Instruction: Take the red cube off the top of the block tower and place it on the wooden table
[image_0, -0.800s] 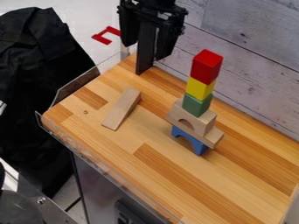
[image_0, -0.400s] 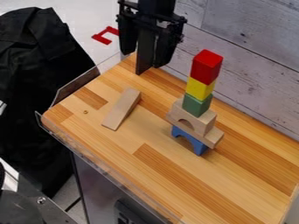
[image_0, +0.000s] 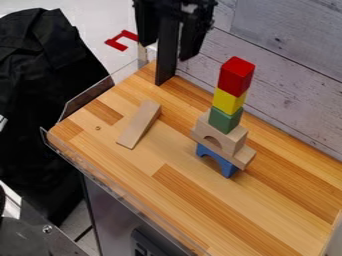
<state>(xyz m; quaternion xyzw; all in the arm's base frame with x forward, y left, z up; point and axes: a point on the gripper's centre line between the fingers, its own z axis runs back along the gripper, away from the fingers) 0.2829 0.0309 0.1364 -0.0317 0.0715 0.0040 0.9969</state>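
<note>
Tool (image_0: 168, 50) hangs upper left of block tower (image_0: 225, 120)

Black gripper (image_0: 167, 51) above far edge of butcher-block tabletop (image_0: 133, 172), fingers spread, near upright black post (image_0: 164, 72). Block tower, bottom to top: blue arch (image_0: 228, 170), plain wooden plank (image_0: 244, 157), plain wooden arch (image_0: 231, 142), green cube (image_0: 222, 121), yellow cube (image_0: 228, 102), red block (image_0: 234, 79). Loose wooden block (image_0: 139, 125) lying apart from tower. Black cloth (image_0: 43, 85) beside table.
</note>
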